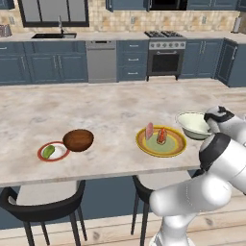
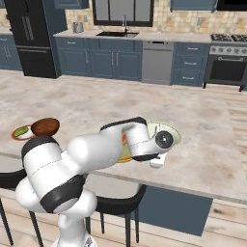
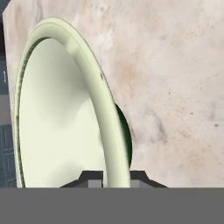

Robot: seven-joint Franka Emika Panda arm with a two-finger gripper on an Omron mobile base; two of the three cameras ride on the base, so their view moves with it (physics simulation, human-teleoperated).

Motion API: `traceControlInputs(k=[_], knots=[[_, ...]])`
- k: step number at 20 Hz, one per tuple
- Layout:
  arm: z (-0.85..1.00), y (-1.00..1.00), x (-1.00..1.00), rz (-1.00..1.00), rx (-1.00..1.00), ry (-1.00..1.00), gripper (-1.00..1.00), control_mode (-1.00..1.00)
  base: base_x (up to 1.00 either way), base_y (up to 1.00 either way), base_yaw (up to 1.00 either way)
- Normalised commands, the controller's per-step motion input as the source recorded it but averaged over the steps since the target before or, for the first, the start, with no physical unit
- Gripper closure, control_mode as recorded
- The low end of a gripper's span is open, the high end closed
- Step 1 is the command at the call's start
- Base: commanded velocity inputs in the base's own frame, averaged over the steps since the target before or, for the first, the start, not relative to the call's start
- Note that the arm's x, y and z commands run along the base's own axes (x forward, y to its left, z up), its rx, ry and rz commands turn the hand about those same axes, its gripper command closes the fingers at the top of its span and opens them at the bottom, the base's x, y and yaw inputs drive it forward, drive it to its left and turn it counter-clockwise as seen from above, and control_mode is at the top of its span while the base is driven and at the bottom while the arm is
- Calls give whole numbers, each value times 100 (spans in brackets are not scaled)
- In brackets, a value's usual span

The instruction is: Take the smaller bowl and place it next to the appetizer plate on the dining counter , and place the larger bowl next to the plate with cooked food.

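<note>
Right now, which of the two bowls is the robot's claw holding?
The larger bowl, cream-white and wide: the gripper is shut on its rim, right of the yellow plate. The smaller brown bowl sits untouched by the red-rimmed plate.

Lighting as I read it from my station: bright, even, diffuse across both base views, no single source evident, no glare on the dining counter (image 1: 96,110). Shadows: faint and soft, a slight one under the smaller bowl (image 1: 78,140), a dark patch behind the larger bowl (image 3: 61,109) in the hand view. Picture quality: rendered, mildly soft, distant cabinets slightly blurred, no edge distortion I can detect.
</note>
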Motion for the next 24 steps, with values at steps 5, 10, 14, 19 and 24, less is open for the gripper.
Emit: traceControlInputs(k=[5,10,14,19,24], knots=[[-24,-12,19,0,0,0,100,-100,0,0,0],[-22,-7,11,0,0,0,100,-100,0,0,0],[-26,-13,11,0,0,0,100,-100,0,0,0],[-17,-18,12,0,0,0,100,-100,0,0,0],[0,-14,4,0,2,0,100,-100,0,0,0]])
